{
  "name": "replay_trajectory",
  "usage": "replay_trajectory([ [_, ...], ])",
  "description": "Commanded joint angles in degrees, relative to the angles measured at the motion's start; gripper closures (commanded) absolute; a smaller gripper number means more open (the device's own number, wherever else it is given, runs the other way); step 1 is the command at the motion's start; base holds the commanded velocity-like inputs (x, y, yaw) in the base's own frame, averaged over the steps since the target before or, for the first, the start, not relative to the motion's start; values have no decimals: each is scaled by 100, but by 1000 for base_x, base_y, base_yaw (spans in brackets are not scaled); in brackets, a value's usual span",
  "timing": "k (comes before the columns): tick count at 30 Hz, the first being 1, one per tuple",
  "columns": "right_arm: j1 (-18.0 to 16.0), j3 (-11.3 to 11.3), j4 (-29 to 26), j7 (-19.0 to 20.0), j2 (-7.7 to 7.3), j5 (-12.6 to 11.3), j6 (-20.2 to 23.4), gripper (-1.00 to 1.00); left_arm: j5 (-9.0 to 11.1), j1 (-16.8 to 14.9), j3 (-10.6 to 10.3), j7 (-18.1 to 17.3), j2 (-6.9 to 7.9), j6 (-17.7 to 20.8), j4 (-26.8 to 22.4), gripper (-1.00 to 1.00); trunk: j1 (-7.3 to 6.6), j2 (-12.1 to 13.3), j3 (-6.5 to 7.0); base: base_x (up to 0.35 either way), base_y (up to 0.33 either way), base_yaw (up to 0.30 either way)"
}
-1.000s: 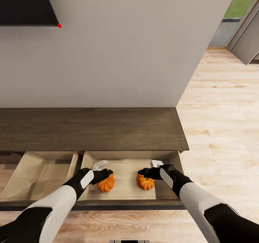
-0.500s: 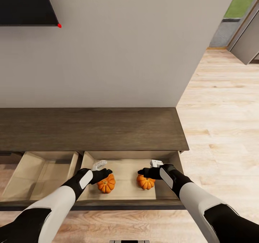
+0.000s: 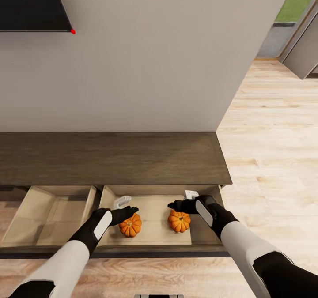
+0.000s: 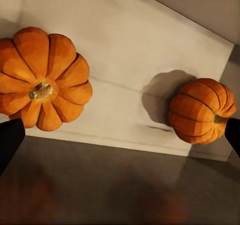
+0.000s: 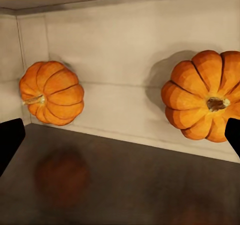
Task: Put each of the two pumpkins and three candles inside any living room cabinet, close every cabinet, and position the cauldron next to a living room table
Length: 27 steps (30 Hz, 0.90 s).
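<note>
Two pumpkins lie in the right-hand open drawer (image 3: 203, 234) of the cabinet (image 3: 110, 156), well apart on its pale floor: one (image 3: 130, 225) toward the drawer's left side, the other (image 3: 179, 221) toward its right. The left gripper (image 3: 128, 211) hovers just above the first, the right gripper (image 3: 176, 206) above the second. Both are spread open and hold nothing; in each wrist view the dark fingertips stand at the frame edges with both pumpkins free between them. The step in hand looks like withdrawal after the drop. To do it well, lift each arm straight up clear of the drawer walls before pulling back, so no finger nudges a pumpkin and sets it rolling. A second drawer (image 3: 26, 218) beside it also stands open; both need pushing shut evenly by the front panel, once the candles are in.
</note>
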Motion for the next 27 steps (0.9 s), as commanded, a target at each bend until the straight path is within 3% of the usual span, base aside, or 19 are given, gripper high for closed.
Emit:
replay_trajectory([
  [1, 2, 0, -31, 0, -3, -1, 23, -100, 5, 18, -1, 2, -1, 19, -36, -100, 0, 0, 0, 0, 0, 0],
  [8, 27, 0, -239, 0, -15, 6, 101, -100, 1, 101, -2, 17, 4, 279, -483, -100, 0, 0, 0, 0, 0, 0],
  [15, 89, -6, -328, 0, -20, -2, 177, -100, -19, 520, 34, 47, 13, 709, -1604, -100, 0, 0, 0, 0, 0, 0],
  [20, 179, -8, -401, 0, -17, -9, 184, -100, -13, 579, 40, 49, 11, 789, -1747, -100, 0, 0, 0, -33, 0, 0],
  [27, 203, -10, -425, 0, -16, -10, 185, -100, -3, 599, 42, 49, 12, 929, -1927, -100, 0, 0, 0, -257, 0, 0],
])
